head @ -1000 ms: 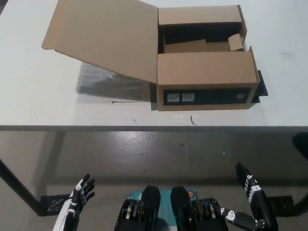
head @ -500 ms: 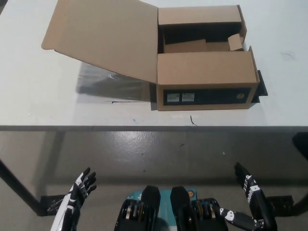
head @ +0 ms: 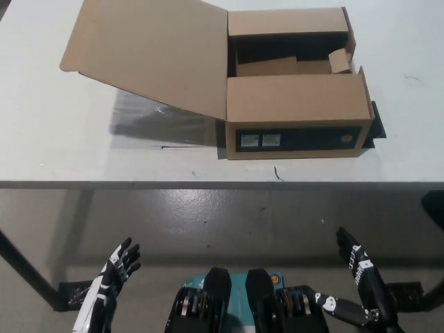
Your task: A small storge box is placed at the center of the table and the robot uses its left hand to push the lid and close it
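Note:
A brown cardboard storage box (head: 297, 111) stands on the white table (head: 55, 139), its dark inside showing at the back. Its large lid (head: 149, 52) hangs open, tilted out to the left of the box. My white left hand (head: 111, 281) is low at the picture's lower left, below the table's front edge, open with fingers spread. My black right hand (head: 361, 277) rests at the lower right, also open and below the table edge. Neither hand touches the box or the lid.
A small folded flap (head: 340, 61) stands inside the box at its back right. The table's front edge (head: 208, 184) runs across the middle of the picture. A table leg (head: 28, 270) slants down at the lower left over the grey floor.
My left hand has risen slightly and drifted a little right. My right hand has shifted slightly upward. The box and lid have not moved.

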